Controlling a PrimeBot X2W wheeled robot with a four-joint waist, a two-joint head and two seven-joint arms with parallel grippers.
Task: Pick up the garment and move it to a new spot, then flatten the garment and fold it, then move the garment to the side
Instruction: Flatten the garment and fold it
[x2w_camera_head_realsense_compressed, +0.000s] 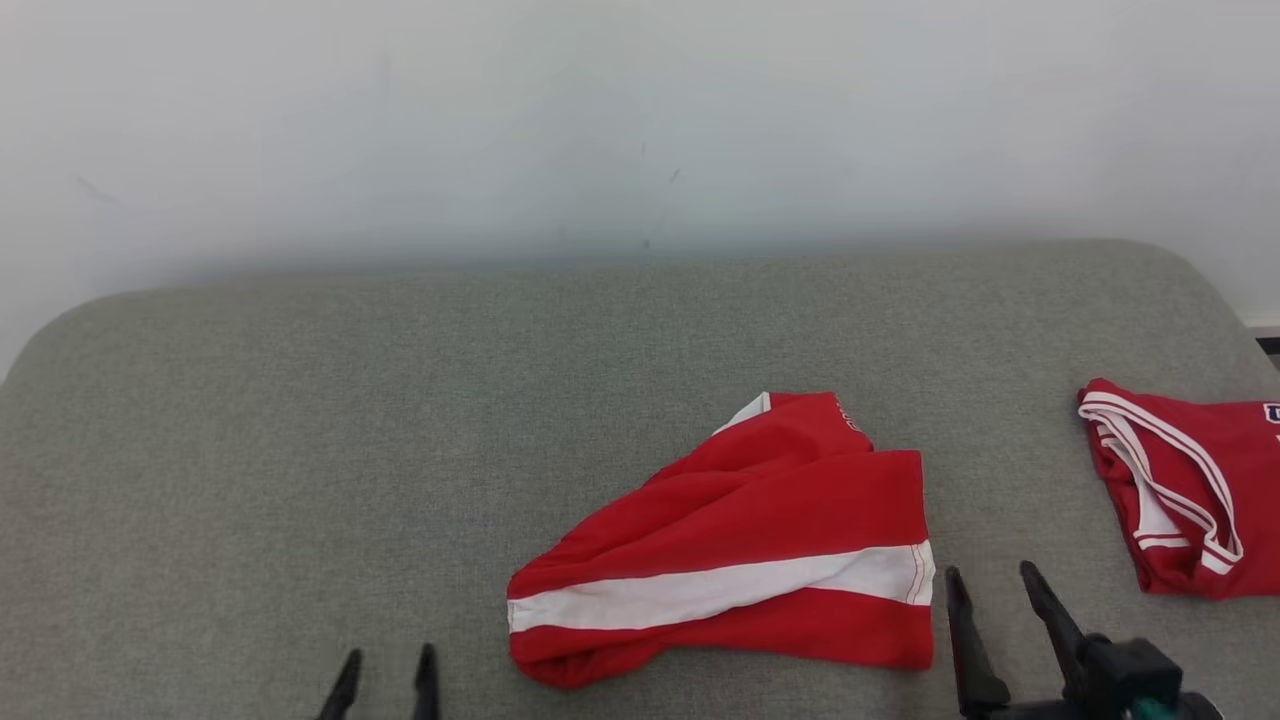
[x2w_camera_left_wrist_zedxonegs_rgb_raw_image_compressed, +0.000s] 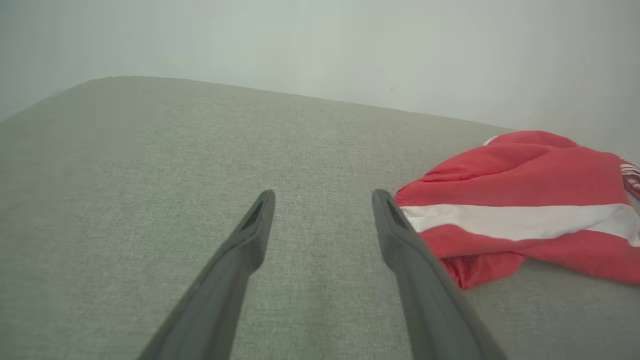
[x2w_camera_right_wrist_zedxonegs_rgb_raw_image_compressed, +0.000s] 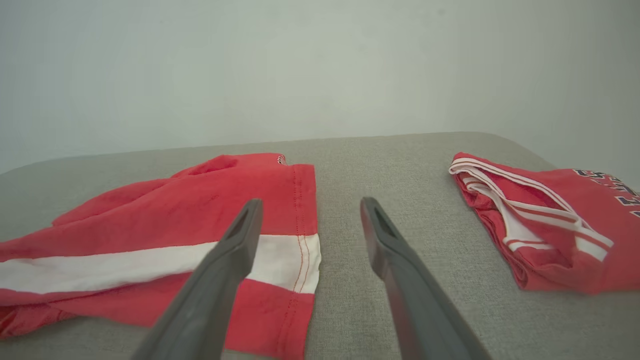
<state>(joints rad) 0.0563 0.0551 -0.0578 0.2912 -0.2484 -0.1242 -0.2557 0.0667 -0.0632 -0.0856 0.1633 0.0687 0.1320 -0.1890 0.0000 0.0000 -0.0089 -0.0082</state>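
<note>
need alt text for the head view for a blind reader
A crumpled red garment with a white stripe lies near the front of a grey fabric surface, a second red garment at the right edge. The open left end effector and open right end effector flank it at the bottom, holding nothing.

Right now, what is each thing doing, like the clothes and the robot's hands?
Red garment with a white stripe: rumpled, lying loose, not held.
Red garment with white-trimmed edges: folded over, lying off to the right.
Left gripper: jaws open, empty, over the cushion.
Right gripper: jaws open, empty, by the striped garment's right edge.
Grey fabric cushion: flat, carrying both garments.
</note>
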